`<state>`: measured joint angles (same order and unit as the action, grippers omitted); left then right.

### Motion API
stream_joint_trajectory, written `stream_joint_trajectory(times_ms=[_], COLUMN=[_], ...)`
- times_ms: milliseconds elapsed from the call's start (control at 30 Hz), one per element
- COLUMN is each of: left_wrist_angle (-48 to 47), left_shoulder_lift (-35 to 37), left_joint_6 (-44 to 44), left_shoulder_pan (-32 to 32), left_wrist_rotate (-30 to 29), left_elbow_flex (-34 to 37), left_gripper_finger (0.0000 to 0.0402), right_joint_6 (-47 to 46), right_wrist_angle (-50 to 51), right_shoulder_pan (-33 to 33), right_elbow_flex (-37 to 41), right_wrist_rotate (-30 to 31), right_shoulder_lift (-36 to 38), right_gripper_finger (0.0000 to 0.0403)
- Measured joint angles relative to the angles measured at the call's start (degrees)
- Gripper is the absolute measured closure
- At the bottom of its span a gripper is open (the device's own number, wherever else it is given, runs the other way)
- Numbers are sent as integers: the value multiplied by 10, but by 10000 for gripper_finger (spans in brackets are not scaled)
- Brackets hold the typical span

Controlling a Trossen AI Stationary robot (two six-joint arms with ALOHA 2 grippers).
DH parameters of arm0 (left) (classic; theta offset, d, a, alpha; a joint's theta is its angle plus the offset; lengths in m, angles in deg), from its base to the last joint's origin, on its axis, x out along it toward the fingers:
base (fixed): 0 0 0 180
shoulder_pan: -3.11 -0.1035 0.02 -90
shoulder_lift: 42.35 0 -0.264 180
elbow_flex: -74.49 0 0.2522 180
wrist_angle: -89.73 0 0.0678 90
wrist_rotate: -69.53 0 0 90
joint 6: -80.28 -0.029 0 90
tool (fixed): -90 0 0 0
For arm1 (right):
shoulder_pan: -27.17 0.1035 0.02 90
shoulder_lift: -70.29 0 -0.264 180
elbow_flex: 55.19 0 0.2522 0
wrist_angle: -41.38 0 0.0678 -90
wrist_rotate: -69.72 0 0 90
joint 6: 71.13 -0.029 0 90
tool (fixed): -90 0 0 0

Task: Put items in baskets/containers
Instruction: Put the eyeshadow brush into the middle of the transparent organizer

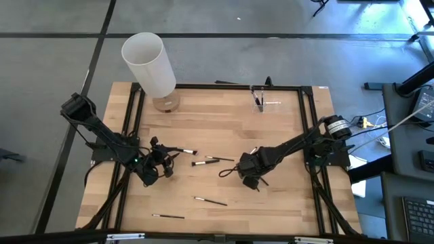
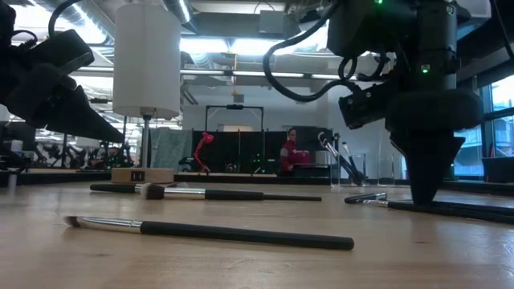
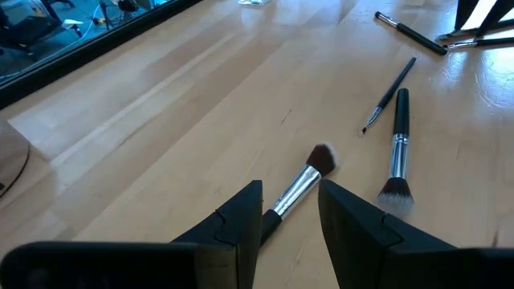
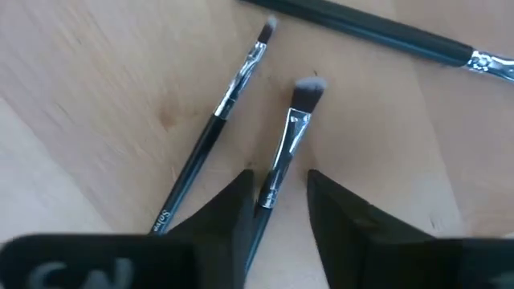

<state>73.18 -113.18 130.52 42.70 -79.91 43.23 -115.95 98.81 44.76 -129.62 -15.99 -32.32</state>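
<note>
My left gripper (image 1: pixel 160 161) (image 3: pixel 291 189) is open and low over the table's left half. Its fingers stand on either side of a brown-tufted brush (image 3: pixel 301 185) (image 1: pixel 182 150) lying on the wood. My right gripper (image 1: pixel 252 177) (image 4: pixel 279 178) (image 2: pixel 422 197) is open, pointing down right of centre, and straddles the handle of a grey-tufted brush (image 4: pixel 291 132). A thinner brush (image 4: pixel 229 96) lies beside that one. The clear holder (image 1: pixel 259 103) (image 2: pixel 345 164) stands at the far edge with several brushes leaning in it.
A tall white cylinder (image 1: pixel 149 62) (image 2: pixel 146 60) stands at the far left corner. Loose brushes lie mid-table (image 1: pixel 213 160), toward the near edge (image 1: pixel 210 200) and at the near left (image 1: pixel 167 216). Two more brushes (image 3: pixel 397 136) lie just beyond my left gripper. A black frame (image 1: pixel 305 129) rims the table.
</note>
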Motion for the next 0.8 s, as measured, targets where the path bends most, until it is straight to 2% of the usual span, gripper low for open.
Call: stream_joint_trajectory(times_ms=[167, 233, 500, 667, 800], left_wrist_angle=[-3, -2, -4, -4, -3], left_shoulder_lift=[0, 0, 0, 0, 0], left_joint_6=[-4, -12, -44, -64, -80], left_shoulder_pan=[0, 0, 0, -4, -22], left_wrist_rotate=[-4, -6, -31, -51, -49], left_elbow_flex=[0, 0, 0, 0, 0], left_gripper_finger=[284, 284, 284, 284, 284], right_joint_6=[-8, -9, -9, 19, 63], right_wrist_angle=[15, 17, 50, 107, 121], right_shoulder_pan=[-12, -17, -40, -82, -138], right_elbow_flex=[0, 0, 6, -13, -26], right_wrist_rotate=[-2, -4, 21, 97, 201], right_shoulder_lift=[-1, -1, 34, 108, 187], right_gripper_finger=[373, 389, 362, 384, 390])
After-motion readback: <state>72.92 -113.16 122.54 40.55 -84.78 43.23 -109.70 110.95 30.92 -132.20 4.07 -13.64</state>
